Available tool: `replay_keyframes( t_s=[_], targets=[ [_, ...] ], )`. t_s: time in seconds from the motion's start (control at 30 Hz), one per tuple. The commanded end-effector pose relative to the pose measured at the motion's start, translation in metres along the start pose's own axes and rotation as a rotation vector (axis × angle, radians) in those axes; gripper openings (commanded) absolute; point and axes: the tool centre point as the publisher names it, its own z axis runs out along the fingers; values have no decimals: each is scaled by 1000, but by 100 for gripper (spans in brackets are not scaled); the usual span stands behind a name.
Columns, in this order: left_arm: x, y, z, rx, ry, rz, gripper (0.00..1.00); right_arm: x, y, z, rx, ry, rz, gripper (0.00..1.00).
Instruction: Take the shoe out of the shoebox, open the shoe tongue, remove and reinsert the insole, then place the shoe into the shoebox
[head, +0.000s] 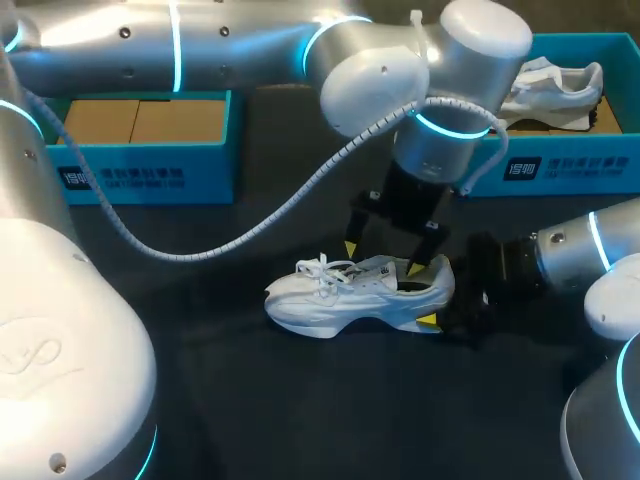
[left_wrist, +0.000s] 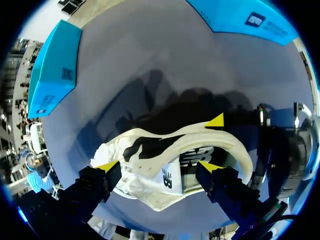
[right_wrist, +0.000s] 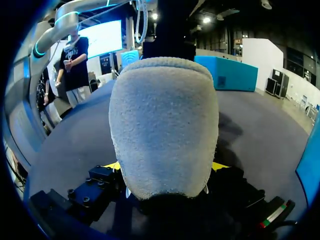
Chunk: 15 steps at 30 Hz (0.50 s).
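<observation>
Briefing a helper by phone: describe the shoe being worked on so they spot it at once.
On the dark table, before the gap between the blue left box and right box, stands a white shoe. Unlike the other shoe, inside the right box, it sits out in the open, left gripper above it, right gripper clamping its heel.

I see bare table (head: 330, 400) in front of the shoe (head: 340, 295), so I can pass there. My left gripper (head: 383, 258) hangs over the shoe and blocks the top. My right gripper (head: 440, 296) clamps the heel and blocks that end. A cable (head: 200, 245) droops near the toe. The left shoebox (head: 145, 168) and right shoebox (head: 560, 170) wall off the back.
</observation>
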Motion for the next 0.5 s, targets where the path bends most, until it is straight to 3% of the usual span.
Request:
replay_keyframes(
  t_s=[0.03,0.3,0.5],
  targets=[
    [4,-1,10,-9,-9,20,100,-1,-1,2,3,-3,1,0],
    [0,1,27,-15,-57,46,100,-1,-1,2,3,-3,1,0],
    [-11,3,29,-24,-81,-7,100,-1,-1,2,3,-3,1,0]
  ],
)
